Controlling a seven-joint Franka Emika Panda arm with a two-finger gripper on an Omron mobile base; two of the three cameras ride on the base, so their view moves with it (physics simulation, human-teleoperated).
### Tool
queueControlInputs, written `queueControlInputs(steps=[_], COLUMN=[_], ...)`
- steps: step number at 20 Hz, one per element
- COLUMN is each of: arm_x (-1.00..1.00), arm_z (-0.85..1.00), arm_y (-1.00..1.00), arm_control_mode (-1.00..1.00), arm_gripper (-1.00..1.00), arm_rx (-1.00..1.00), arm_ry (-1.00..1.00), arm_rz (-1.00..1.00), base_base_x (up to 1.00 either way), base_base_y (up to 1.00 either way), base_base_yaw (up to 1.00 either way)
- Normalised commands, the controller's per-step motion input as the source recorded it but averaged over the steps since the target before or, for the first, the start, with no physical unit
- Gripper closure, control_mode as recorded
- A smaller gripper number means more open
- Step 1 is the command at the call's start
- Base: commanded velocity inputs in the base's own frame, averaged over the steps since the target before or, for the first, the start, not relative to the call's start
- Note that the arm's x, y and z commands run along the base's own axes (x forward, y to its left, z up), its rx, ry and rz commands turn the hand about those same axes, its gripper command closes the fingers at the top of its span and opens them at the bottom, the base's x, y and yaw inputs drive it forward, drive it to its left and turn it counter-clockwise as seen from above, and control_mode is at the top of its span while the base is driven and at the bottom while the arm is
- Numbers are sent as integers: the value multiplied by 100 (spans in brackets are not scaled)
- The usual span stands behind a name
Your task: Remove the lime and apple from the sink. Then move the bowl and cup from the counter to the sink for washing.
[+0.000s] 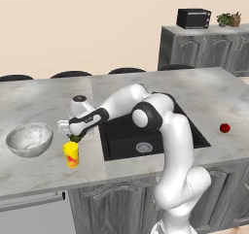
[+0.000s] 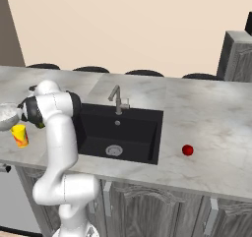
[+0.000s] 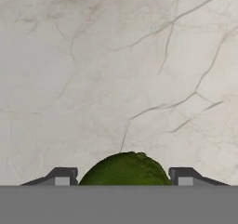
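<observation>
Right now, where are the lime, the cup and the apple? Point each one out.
lime (image 3: 124, 169), hand view, the green top showing between the tool's fingertips.
cup (image 1: 71, 155), left base view, the middle of its yellow side.
apple (image 2: 187, 150), right base view, the middle of the red fruit on the counter.

My left base camera looks forward and down over the worktop (image 1: 44, 170) from behind the arm; my right one does the same from the other side. Both share the sink (image 1: 146, 136) and its surroundings. My hand camera faces the marble from close above.
</observation>
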Motion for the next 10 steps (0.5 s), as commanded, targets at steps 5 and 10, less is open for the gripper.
queueControlInputs(steps=[5,10], arm_x=[0,0], arm_z=[-21,-4], arm_y=[2,0], arm_control_mode=[-100,-100], arm_gripper=[-100,-100], arm_rx=[-1,0], arm_ry=[3,1], arm_rz=[-1,0], base_base_x=[0,0], base_base_y=[0,0], base_base_yaw=[0,0])
